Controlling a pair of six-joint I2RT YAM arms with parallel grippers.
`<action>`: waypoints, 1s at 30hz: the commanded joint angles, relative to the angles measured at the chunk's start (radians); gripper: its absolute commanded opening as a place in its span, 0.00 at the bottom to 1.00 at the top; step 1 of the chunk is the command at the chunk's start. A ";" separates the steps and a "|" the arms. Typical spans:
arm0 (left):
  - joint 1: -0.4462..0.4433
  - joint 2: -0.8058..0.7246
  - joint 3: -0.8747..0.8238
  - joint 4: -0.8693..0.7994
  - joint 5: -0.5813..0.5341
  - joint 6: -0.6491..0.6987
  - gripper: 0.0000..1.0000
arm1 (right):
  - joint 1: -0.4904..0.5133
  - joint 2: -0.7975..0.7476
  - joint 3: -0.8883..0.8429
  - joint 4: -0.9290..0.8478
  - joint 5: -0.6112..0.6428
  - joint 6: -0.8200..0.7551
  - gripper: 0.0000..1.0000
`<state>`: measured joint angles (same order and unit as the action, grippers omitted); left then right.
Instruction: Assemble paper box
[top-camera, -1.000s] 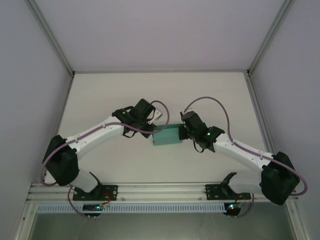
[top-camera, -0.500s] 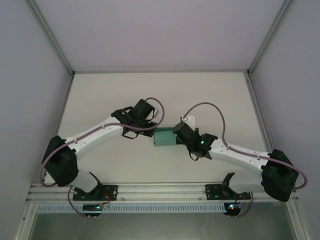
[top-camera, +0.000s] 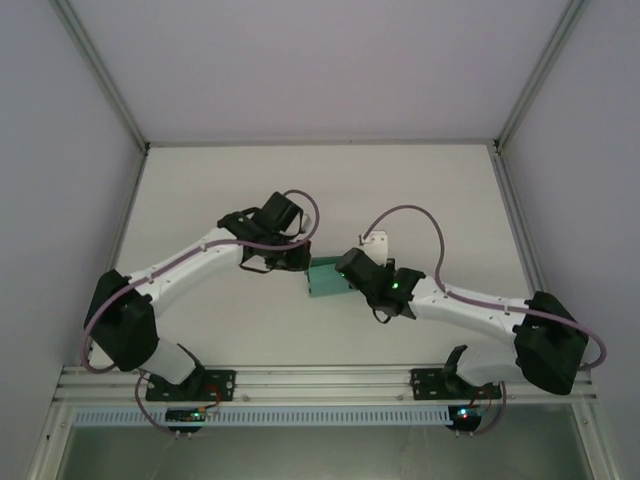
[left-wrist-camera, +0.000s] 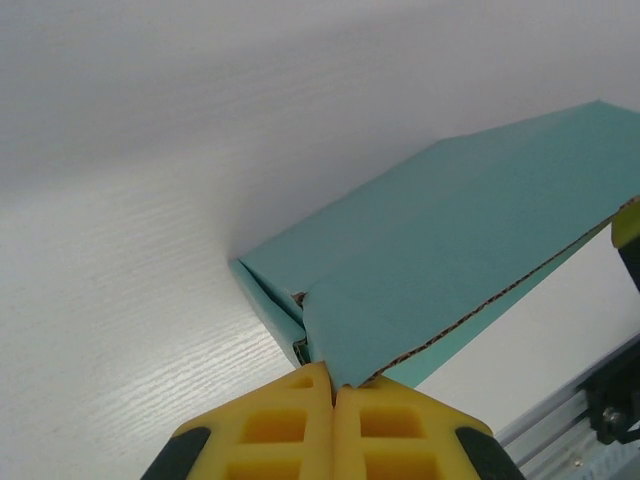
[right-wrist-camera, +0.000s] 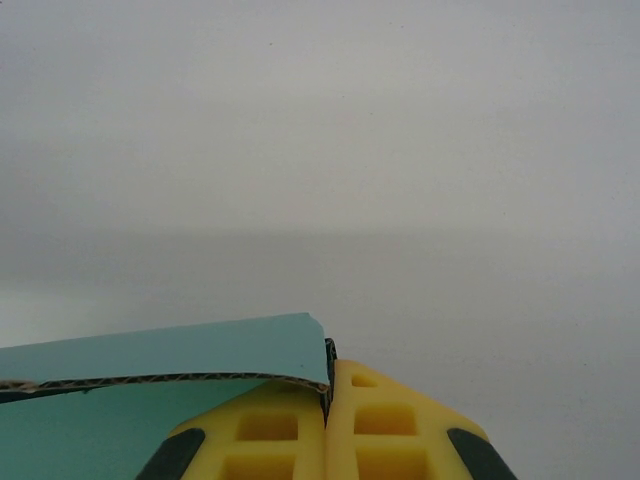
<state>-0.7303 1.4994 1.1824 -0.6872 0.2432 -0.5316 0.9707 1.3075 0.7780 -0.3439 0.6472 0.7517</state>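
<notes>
The paper box (top-camera: 322, 280) is a teal card piece lying mid-table between my two arms. In the left wrist view the paper box (left-wrist-camera: 460, 230) is partly folded, with a side wall standing and a flap whose raw edge shows. My left gripper (left-wrist-camera: 334, 383) is shut, and the corner of that flap sits pinched between its yellow fingertips. From above, the left gripper (top-camera: 298, 260) is at the box's left end and the right gripper (top-camera: 347, 268) covers its right end. My right gripper (right-wrist-camera: 327, 368) is shut. A flap of the paper box (right-wrist-camera: 150, 350) lies across its left finger, ending at the seam.
The white table (top-camera: 420, 200) is enclosed by pale walls on three sides. An aluminium rail (top-camera: 320, 378) carrying both arm bases runs along the near edge, and the same rail (left-wrist-camera: 600, 420) appears at the lower right of the left wrist view.
My right gripper has turned a little but barely moved, staying over the box's right end. The left gripper barely shifted and closed on the box's flap. The box stayed put.
</notes>
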 joint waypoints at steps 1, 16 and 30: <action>-0.002 0.021 0.020 -0.078 0.015 -0.052 0.00 | 0.011 0.061 -0.024 -0.166 -0.041 0.056 0.00; -0.156 0.021 -0.185 0.072 -0.262 -0.272 0.00 | 0.082 0.053 -0.039 -0.182 0.089 0.183 0.00; -0.259 0.007 -0.337 0.154 -0.403 -0.334 0.00 | 0.038 -0.212 -0.265 0.169 -0.140 -0.095 0.34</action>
<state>-0.9630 1.4334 0.9360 -0.3290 -0.2115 -0.8284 1.0248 1.1309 0.5625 -0.1768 0.7040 0.7639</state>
